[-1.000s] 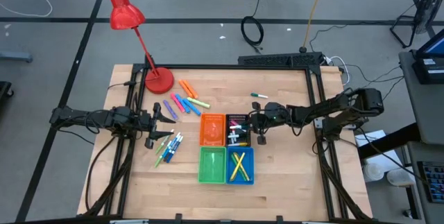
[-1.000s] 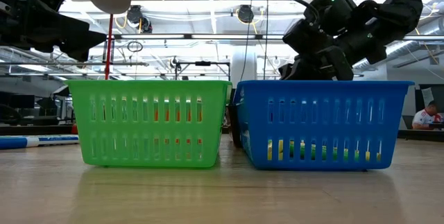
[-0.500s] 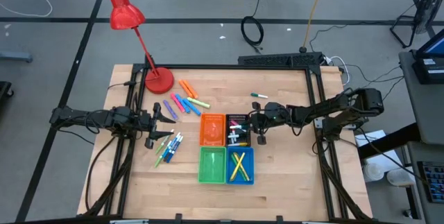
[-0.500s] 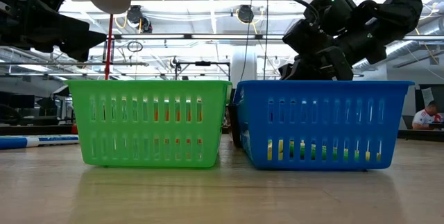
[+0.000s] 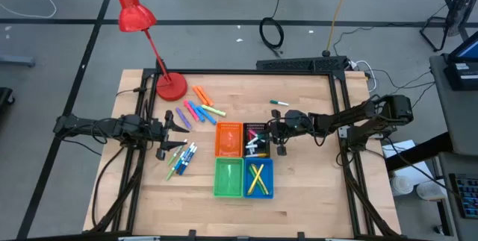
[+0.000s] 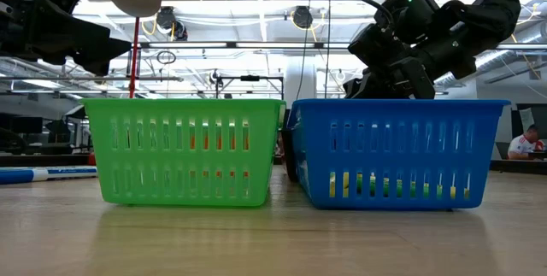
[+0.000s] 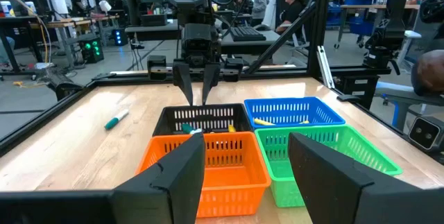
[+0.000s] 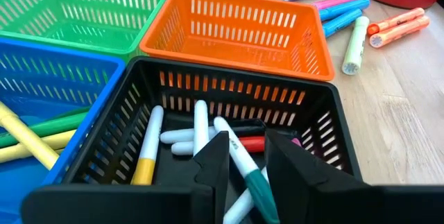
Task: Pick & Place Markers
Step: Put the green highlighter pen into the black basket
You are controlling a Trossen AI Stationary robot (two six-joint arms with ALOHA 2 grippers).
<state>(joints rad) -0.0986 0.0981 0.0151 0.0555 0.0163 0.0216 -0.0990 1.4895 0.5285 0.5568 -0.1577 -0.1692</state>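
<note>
- The right tool (image 5: 263, 138) hung over the black bin (image 8: 326, 123) at the centre of the counter (image 5: 314, 189), fingers part open.
- A white marker with a green cap (image 8: 250, 172) lay slanted between the fingers (image 8: 211, 165); whether they pinched it or it was free, I could not tell.
- Other white markers (image 8: 198, 130) lay on the black bin's floor, one yellow-capped.
- Yellow markers (image 5: 258, 177) lay crossed in the blue bin (image 5: 269, 164), at 6 o'clock of the black bin.
- The orange bin (image 5: 228, 139) sat at 9 o'clock of the black bin, the green bin (image 5: 228, 177) below it.
- Loose markers (image 5: 200, 110) lay at 10 o'clock of the bins, near the red lamp (image 5: 170, 86); more markers (image 5: 181, 159) lay at 8 o'clock.
- A single marker (image 5: 278, 103) lay at 1 o'clock of the black bin.
- The left tool (image 5: 181, 120) waited at 9 o'clock of the bins, fingers apart, holding nothing.
</note>
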